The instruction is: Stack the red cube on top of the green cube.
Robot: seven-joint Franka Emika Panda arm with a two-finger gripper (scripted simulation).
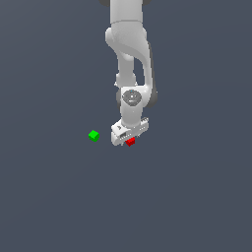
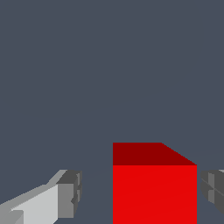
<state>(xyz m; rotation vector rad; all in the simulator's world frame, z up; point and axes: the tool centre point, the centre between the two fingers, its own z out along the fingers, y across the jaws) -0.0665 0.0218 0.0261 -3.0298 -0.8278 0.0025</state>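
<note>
Nearest your wrist camera, the red cube point(image 2: 154, 188) sits between the spread fingers point(image 2: 70, 194) of the gripper point(image 1: 129, 139), a clear gap on one side and barely any on the other, so nothing is gripped yet. If you close from this off-centre spot, I judge the nearer finger may shove or twist the cube before the other meets it. You have one red cube and one green cube point(image 1: 93, 135), the green lying apart toward the exterior view's left.

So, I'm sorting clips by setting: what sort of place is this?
Likely a bare simulated test scene, not a real room: flat, featureless grey ground, a plain white gripper, and only a red cube and green cube.
</note>
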